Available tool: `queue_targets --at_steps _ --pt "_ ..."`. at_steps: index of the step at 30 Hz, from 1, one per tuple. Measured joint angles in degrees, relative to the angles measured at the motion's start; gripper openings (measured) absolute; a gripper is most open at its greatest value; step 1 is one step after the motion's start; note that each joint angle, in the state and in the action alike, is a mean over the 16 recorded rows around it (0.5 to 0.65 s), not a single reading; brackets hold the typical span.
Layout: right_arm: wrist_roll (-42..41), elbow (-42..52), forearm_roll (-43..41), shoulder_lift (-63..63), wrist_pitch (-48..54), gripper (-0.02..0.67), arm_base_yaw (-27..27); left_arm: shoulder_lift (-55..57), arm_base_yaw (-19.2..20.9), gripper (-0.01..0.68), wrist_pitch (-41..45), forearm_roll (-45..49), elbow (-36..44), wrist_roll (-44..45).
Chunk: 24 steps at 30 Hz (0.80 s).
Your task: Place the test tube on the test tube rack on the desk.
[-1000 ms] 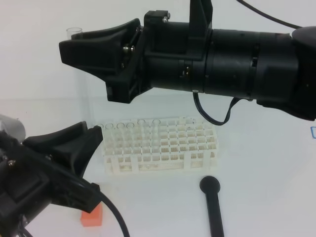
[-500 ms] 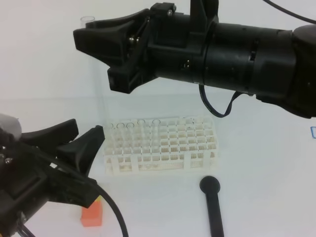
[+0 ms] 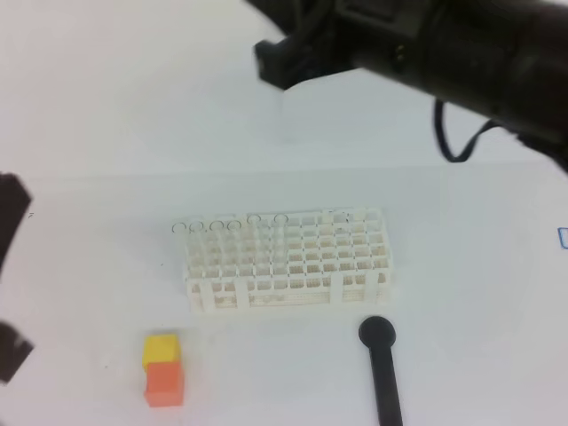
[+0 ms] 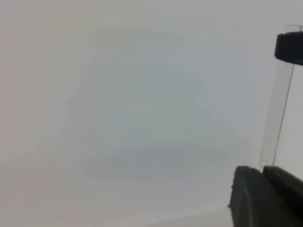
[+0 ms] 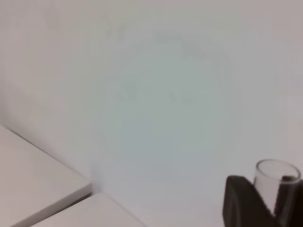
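Note:
The test tube (image 5: 278, 176) is a clear glass tube with a round open rim. In the right wrist view my right gripper (image 5: 270, 203) is shut on it, with a black finger on either side. The left wrist view shows the test tube (image 4: 277, 113) as a long clear shaft running from a black finger at the top right down behind my left gripper's black finger (image 4: 265, 196). In the high view the tube is too faint to make out. The white test tube rack (image 3: 286, 262) stands mid-desk (image 3: 106, 133), below my right arm (image 3: 444, 44). Only black scraps of the left arm (image 3: 12, 213) show at the left edge.
A yellow block on an orange block (image 3: 162, 370) stands front-left of the rack. A black round-headed stick (image 3: 382, 368) lies front-right of it. A blue mark (image 3: 563, 237) sits at the right edge.
My right arm has risen toward the top of the high view with the tube. My left arm has drawn back to the left edge, uncovering the block stack.

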Motion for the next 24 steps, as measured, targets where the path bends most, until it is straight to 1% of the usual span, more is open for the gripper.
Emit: queue_targets --at_steps 2,5,8,12,14,17,24 --pt "-1.09 1.06 0.12 -1.35 -2.00 0.127 0.00 -1.95 0.00 0.035 1.36 -0.98 1.17 1.85" --pt "-2.52 3.21 0.30 -3.48 -3.98 0.127 0.00 -4.45 0.09 0.005 2.44 -2.55 3.32 4.22" --pt "-3.75 5.87 0.42 -5.52 -4.87 0.127 0.00 -6.50 0.87 0.001 2.33 -4.14 5.72 5.87" --pt "-4.81 9.59 0.46 -7.88 -5.26 0.127 0.00 -8.66 3.66 0.000 -0.17 -6.07 8.71 6.63" --pt "-5.15 11.20 0.46 -8.87 -5.36 0.127 0.00 -9.59 5.83 -0.001 -2.91 -6.74 9.86 6.54" --pt "-5.56 13.04 0.46 -10.05 -5.51 0.127 0.00 -10.75 10.10 -0.001 -8.48 -7.17 11.08 6.33" --pt "-6.89 14.82 0.47 -11.49 -5.88 0.127 0.00 -12.41 23.02 -0.001 -22.24 -5.29 12.18 5.83"
